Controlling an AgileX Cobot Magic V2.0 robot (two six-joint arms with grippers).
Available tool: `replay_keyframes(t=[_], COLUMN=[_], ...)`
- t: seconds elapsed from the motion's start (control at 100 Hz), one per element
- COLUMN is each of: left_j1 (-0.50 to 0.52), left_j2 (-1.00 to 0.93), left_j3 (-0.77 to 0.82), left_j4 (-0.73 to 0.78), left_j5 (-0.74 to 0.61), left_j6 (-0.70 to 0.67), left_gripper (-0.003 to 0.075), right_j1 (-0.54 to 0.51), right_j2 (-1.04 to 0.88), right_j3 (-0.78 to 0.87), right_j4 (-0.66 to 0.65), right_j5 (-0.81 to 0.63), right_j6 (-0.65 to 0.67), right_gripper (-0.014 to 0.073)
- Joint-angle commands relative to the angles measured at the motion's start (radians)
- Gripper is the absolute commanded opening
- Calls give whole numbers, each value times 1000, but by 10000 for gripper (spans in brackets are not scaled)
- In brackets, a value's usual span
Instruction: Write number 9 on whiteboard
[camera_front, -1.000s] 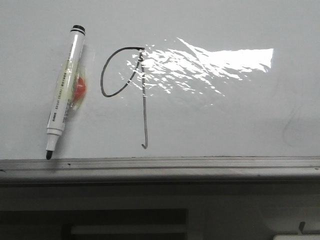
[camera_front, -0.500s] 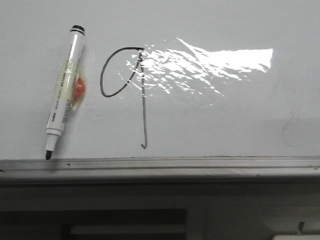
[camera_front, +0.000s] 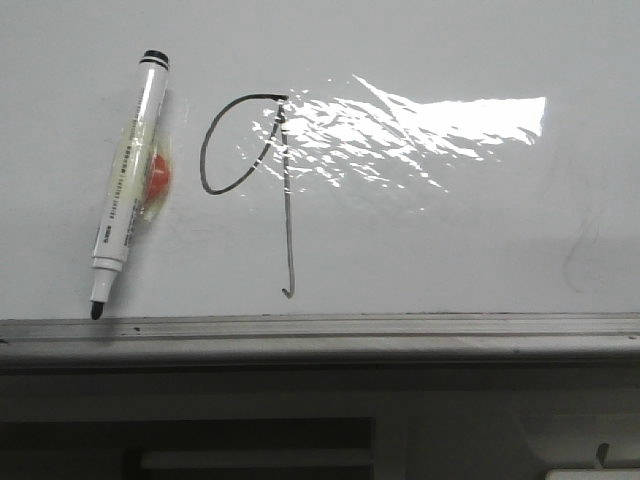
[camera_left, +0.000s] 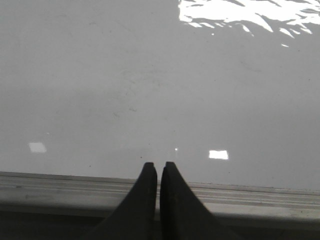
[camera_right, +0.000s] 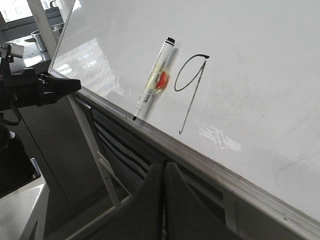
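The number 9 (camera_front: 288, 230) is drawn in a thin dark line on the whiteboard (camera_front: 450, 250), with an open loop and a long stem ending in a small hook. The right wrist view shows the same number 9 (camera_right: 192, 97) on the whiteboard (camera_right: 260, 75). A white marker (camera_front: 130, 180) with a black cap lies against the board left of the figure, its tip on the grey ledge (camera_front: 400, 328). My left gripper (camera_left: 159, 166) is shut and empty at the ledge, before bare whiteboard (camera_left: 125, 75). My right gripper (camera_right: 164, 165) is shut and empty, below the ledge, apart from the marker (camera_right: 152, 82).
A bright glare patch (camera_front: 430, 125) covers the board right of the figure, and a faint grey smudge (camera_front: 580, 250) marks the far right. In the right wrist view the left arm (camera_right: 50, 87) reaches toward the board's corner. A dark frame and shelf (camera_front: 250, 445) lie under the ledge.
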Motion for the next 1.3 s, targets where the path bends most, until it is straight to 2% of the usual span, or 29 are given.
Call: replay_keyframes(t=[0.0,0.83,0.93,1.05,1.16,1.29], left_j1=[2,2,2,2,2,2], left_j2=[-28,-28,-28,-28,-28,-28], left_j3=[22,22,22,22,22,22], left_j4=[-15,-15,-15,-15,-15,-15], left_j5=[-45,-45,-45,-45,-45,-45], left_j6=[3,3,3,3,3,3], left_gripper=[-20,-20,-20,-20,-20,-20], right_j1=[-1,-1,-12,-96,-246,-481], right_j2=[-7,-7,-7,-7,-7,-7], right_j3=[-24,-22,8,88,150,166], right_j4=[-10,-10,-21,-60,-85,-108], right_j5=[-73,-73,-129,-350,-555,-577], right_j6=[-3,-3,-3,-3,-3,-3], right_gripper=[-67,-67,-67,-67,-67,-67])
